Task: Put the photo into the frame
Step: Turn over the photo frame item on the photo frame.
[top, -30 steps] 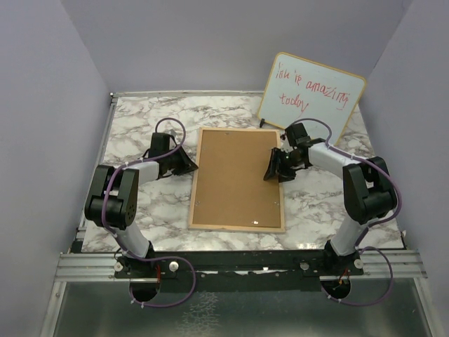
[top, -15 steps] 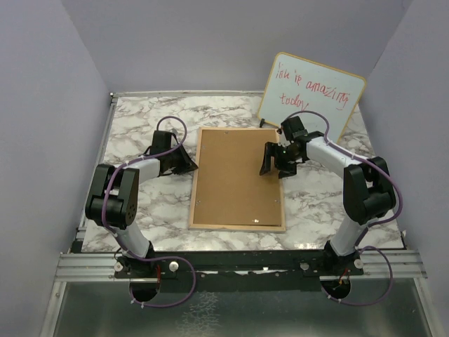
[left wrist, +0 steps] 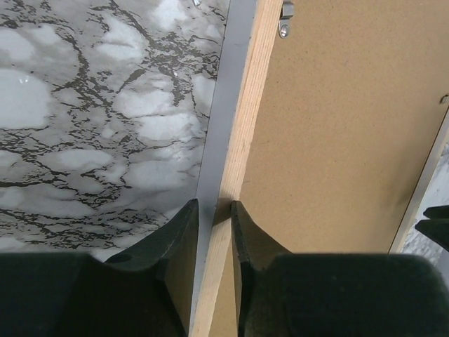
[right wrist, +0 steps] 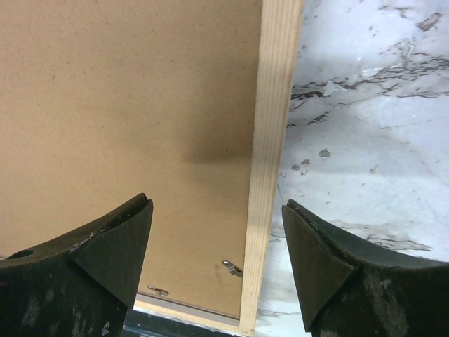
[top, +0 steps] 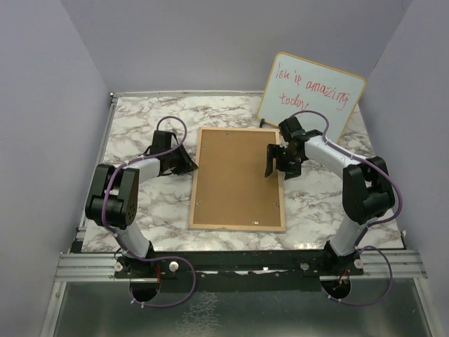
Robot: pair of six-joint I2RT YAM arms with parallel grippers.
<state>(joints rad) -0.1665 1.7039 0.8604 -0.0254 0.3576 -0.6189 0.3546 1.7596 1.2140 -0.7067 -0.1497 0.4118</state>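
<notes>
Right gripper [right wrist: 217, 203]: jaws wide apart, straddling the right rail of the frame [top: 282, 207], one finger [right wrist: 105, 246] over the backing board [top: 235, 179], the other over the table [top: 140, 119]. Holds nothing. A second ago the jaws were narrower and the gripper sat a little nearer the arm bases; it has since shifted along the rail toward the whiteboard [top: 312, 95].

Left gripper [left wrist: 215, 203]: jaws close together, clamped on the frame's left rail, same spot as before. Left arm unchanged.

Frame: flat mid-table between the two arms, back face up, board seated inside the rails. Position unchanged across the second.
</notes>
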